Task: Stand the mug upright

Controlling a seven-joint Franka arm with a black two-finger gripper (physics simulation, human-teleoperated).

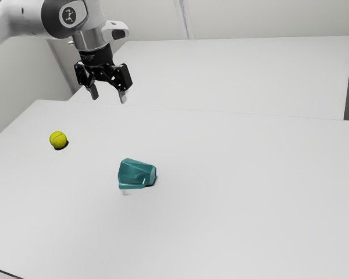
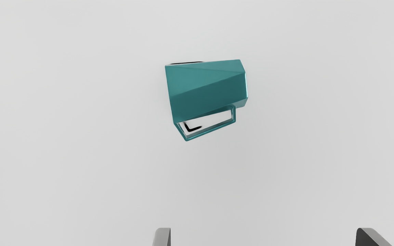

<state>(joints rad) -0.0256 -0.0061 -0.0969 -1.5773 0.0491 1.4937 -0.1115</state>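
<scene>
In the exterior view my gripper (image 1: 108, 97) hangs high over the table, open, with nothing between its fingers. A teal faceted mug (image 1: 136, 173) lies on its side on the table, lower than the gripper and apart from it. The wrist view has the mug (image 2: 207, 87) ahead of the gripper (image 2: 263, 235), whose fingertips stand wide apart. The mug's angular handle juts from its side toward the gripper's side of the picture; the inside of the mug is hidden there.
A yellow-green tennis ball (image 1: 58, 139) rests on the white table (image 1: 238, 203), toward the exterior view's left from the mug. Behind the table stands another white surface (image 1: 238, 75), with pale walls around.
</scene>
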